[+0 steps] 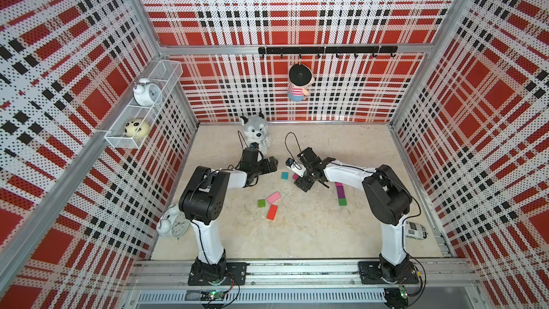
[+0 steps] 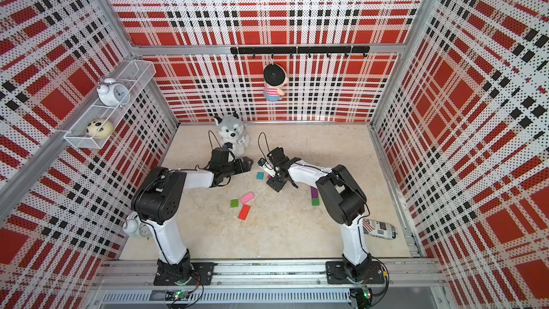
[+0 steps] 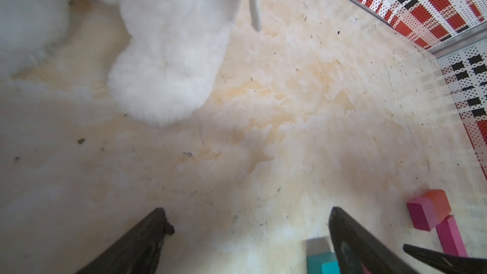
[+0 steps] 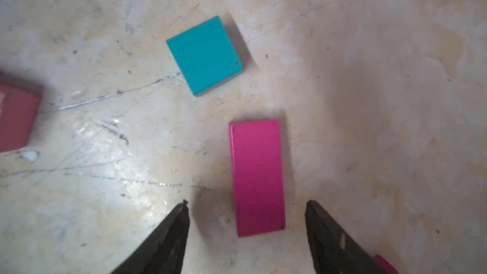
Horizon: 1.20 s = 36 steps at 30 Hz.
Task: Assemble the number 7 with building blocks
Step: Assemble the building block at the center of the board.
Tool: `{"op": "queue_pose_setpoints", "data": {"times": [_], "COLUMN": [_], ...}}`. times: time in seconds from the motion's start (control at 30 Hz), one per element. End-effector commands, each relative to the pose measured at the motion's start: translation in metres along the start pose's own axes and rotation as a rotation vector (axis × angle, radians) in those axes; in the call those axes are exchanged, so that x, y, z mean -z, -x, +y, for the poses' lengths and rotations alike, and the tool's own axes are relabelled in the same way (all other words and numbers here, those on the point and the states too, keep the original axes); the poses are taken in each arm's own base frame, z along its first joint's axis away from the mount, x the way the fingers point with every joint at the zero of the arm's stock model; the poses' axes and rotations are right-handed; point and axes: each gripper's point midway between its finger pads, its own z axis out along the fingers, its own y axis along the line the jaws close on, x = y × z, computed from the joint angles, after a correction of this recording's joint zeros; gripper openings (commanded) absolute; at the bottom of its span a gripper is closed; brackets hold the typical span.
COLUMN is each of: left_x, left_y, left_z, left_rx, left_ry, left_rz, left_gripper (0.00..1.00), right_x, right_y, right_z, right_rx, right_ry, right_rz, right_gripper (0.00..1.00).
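Across the pale surface (image 1: 312,233), the plush dog (image 1: 254,130) sits at the back, just behind the left gripper (image 3: 247,222), whose fingers stand wide apart and hold nothing. The right gripper (image 4: 246,204) has its fingers parted to either side of a flat magenta rectangle (image 4: 257,177) (touching neither), with a teal square (image 4: 204,55) just beyond. Near the middle lie a pink rectangle (image 1: 273,197), a red-orange rectangle (image 1: 271,212) and a green square (image 1: 261,203). A purple block (image 1: 340,192) and a green block (image 1: 342,202) lie end to end beside the right arm.

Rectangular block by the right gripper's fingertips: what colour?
It's a magenta block, clearest in the right wrist view.
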Motion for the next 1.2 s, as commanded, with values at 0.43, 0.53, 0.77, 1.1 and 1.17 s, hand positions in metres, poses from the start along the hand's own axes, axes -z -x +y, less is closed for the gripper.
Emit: {"op": "queue_pose_setpoints", "data": {"times": [0.43, 0.53, 0.77, 1.1, 1.17], "left_x": [0.001, 0.000, 0.003, 0.007, 0.009], "left_y": [-0.024, -0.026, -0.024, -0.030, -0.031], "left_z": [0.004, 0.003, 0.016, 0.021, 0.023], "left_rx": [-0.008, -0.002, 0.031, 0.052, 0.057], "left_ry": [-0.030, -0.043, -0.033, -0.030, -0.030], "left_rz": [0.102, 0.108, 0.103, 0.102, 0.101], "left_gripper": [0.98, 0.98, 0.98, 0.98, 0.98], "right_x": [0.000, -0.007, -0.025, -0.039, -0.040], "right_y": [0.024, 0.020, 0.003, -0.006, -0.007], "right_z": [-0.013, -0.009, -0.008, -0.003, -0.004], "right_rx": [0.168, 0.183, 0.204, 0.251, 0.263], "right_ry": [0.056, 0.084, 0.093, 0.138, 0.138], "right_rz": [-0.005, 0.016, 0.073, 0.128, 0.134], "right_gripper": [0.68, 0.67, 0.63, 0.41, 0.40]}}
